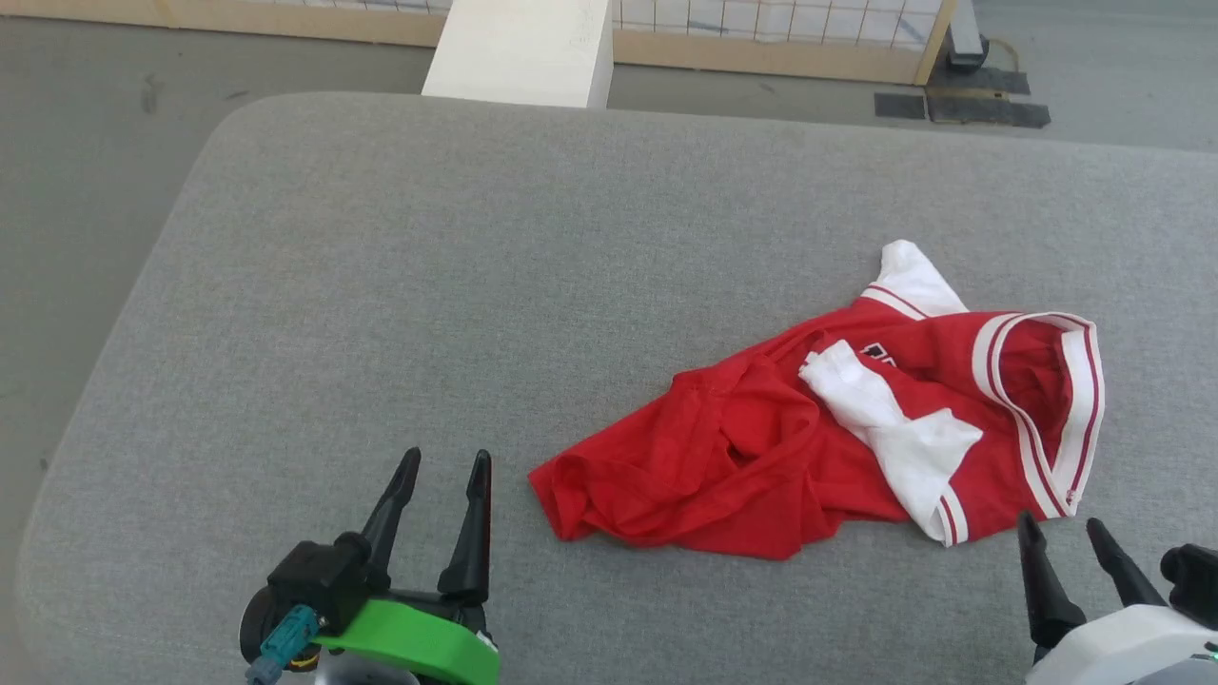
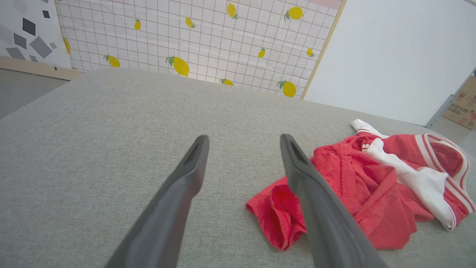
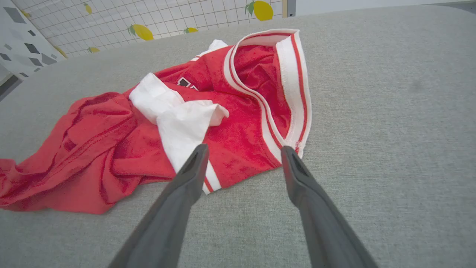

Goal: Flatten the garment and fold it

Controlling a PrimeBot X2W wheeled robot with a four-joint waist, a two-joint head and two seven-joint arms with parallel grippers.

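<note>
The grey fabric-covered tabletop [image 1: 476, 238] is being cut off by the lower and right edges of the head view. The garment [image 1: 723, 457] is lying crumpled on it, towards 4 o'clock from the middle of that view. The left gripper [image 1: 445, 459] is being held at 7 o'clock, its jaws standing apart over bare fabric, near the bunched red hem [image 1: 590, 495] but clear of it. The right gripper [image 1: 1058, 521] is being held at 5 o'clock, its body being cropped by the corner, its jaws spread wide and empty close to the garment's near edge. The tips are not touching the tabletop. One white sleeve [image 1: 904, 428] is being draped across the chest, while the other [image 1: 913, 276] is poking out at the garment's 12 o'clock. The striped collar [image 1: 1075, 409] is being turned towards 3 o'clock. The black lettering [image 1: 877, 356] is being largely hidden by the draped sleeve and cannot be read.
</note>
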